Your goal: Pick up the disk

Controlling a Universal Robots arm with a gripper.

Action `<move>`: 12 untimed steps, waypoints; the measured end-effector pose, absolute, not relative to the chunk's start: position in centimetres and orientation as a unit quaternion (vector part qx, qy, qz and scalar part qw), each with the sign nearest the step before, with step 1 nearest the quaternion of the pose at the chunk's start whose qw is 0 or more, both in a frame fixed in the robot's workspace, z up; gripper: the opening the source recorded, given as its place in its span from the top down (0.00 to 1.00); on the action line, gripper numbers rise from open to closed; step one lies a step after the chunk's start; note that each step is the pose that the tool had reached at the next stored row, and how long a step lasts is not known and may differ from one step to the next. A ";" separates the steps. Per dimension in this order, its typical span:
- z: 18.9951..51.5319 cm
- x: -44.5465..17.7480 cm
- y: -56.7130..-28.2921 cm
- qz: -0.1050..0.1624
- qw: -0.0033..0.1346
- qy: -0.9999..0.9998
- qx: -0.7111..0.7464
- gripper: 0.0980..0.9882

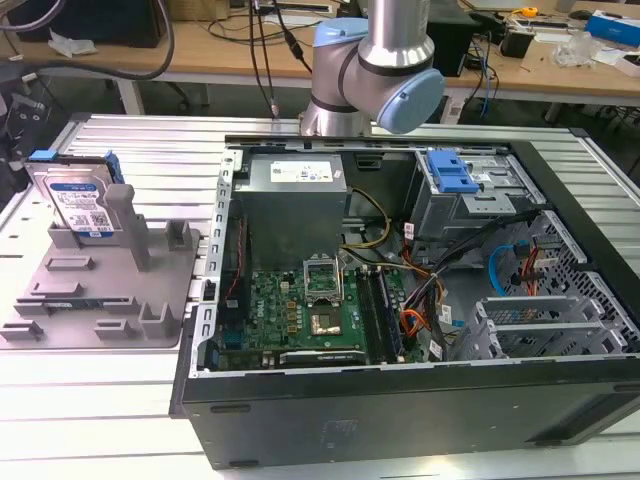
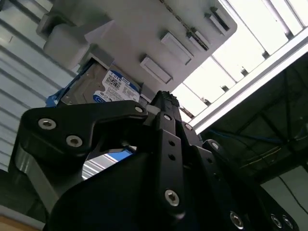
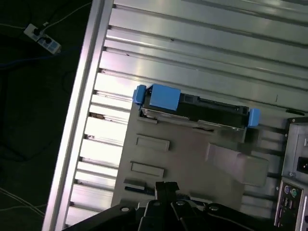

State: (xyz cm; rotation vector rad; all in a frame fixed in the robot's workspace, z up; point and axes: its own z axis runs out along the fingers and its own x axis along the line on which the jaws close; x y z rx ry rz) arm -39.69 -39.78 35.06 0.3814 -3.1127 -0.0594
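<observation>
- Nearest, in both wrist views, the black metal two-fingered gripper [image 3: 166, 185] [image 2: 163, 96] has its fingertips pressed together and nothing is between them.
- It hangs over the near edge of the flat gray plastic fixture with posts and slots [image 3: 183, 154], well apart from the disk.
- Between the gripper and the disk lie the fixture's low rectangular slots. A thicker gray upright post [image 3: 236, 163] rises off to one side.
- The disk, a flat silver hard drive with a blue-and-white label and blue plastic side rails [image 3: 192, 108], stands on its edge in a slot at the fixture's far side. In the first wrist view its upper edge is partly covered by a wide blue plastic piece, with a blue rail at each end.
- In the second wrist view the disk's label face [image 2: 108, 86] shows just past the gripper's black body, tucked against the fixture.
- In the exterior view the disk [image 1: 80, 205] stands upright at the fixture's [image 1: 100, 300] back corner, on the exterior view's left. The tall gray post [image 1: 125, 215] just beside it covers part of the label.
- The fixture rests on a ribbed aluminium table [image 1: 100, 420].
- On the exterior view's right an open black computer case [image 1: 400, 410] lies on the table, with a green motherboard [image 1: 300, 310] and a blue plastic drive-bay bracket [image 1: 450, 172] inside.
- Behind the case stands the silver-and-blue robot arm [image 1: 375, 60].
</observation>
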 end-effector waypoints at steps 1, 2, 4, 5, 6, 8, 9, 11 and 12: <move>35.1 -39.7 -39.8 -0.019 0.003 -0.991 0.133 0.99; 35.1 -39.7 -39.8 -0.019 0.003 -0.990 0.143 0.99; 35.1 -39.7 -39.8 -0.019 0.004 -0.983 0.184 0.99; 35.1 -39.7 -39.8 -0.019 0.004 -0.980 0.198 0.99; 35.1 -39.7 -39.8 -0.019 0.004 -0.977 0.211 0.99; 35.1 -39.7 -39.8 -0.019 0.005 -0.971 0.240 0.99; 35.1 -39.7 -39.8 -0.018 0.005 -0.967 0.254 0.99; 35.1 -39.7 -39.8 -0.018 0.005 -0.962 0.271 0.99; 35.1 -39.7 -39.8 -0.018 0.006 -0.960 0.280 0.99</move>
